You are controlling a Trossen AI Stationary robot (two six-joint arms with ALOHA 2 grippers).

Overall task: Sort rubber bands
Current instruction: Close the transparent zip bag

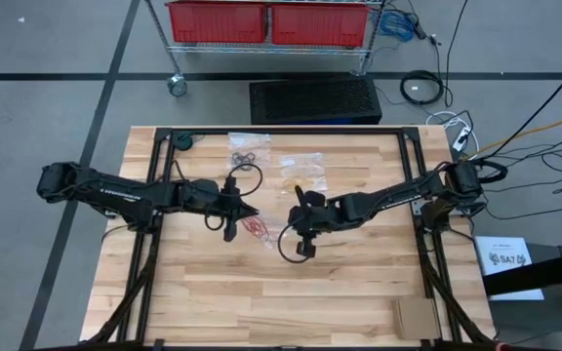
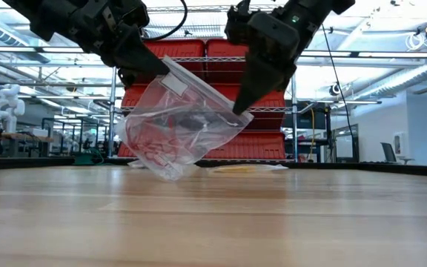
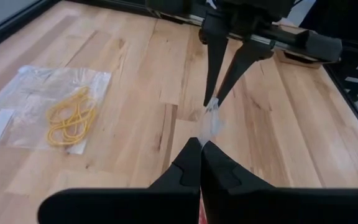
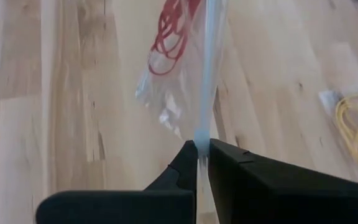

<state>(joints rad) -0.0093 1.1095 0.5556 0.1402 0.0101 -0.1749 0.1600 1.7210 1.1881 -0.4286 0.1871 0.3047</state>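
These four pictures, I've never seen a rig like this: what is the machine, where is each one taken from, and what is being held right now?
It is a robot with two dark arms at a wooden table. One picture looks straight down from above, one looks level across the tabletop, and two come from cameras on the arms' wrists.

The left gripper and the right gripper are both shut on the top edge of one clear plastic bag, holding it up over the middle of the table. It holds red rubber bands.

On the table lie two more bags: one with yellowish rubber bands and, farther back, one with black rubber bands. Beyond the table stands a wire rack with red bins.
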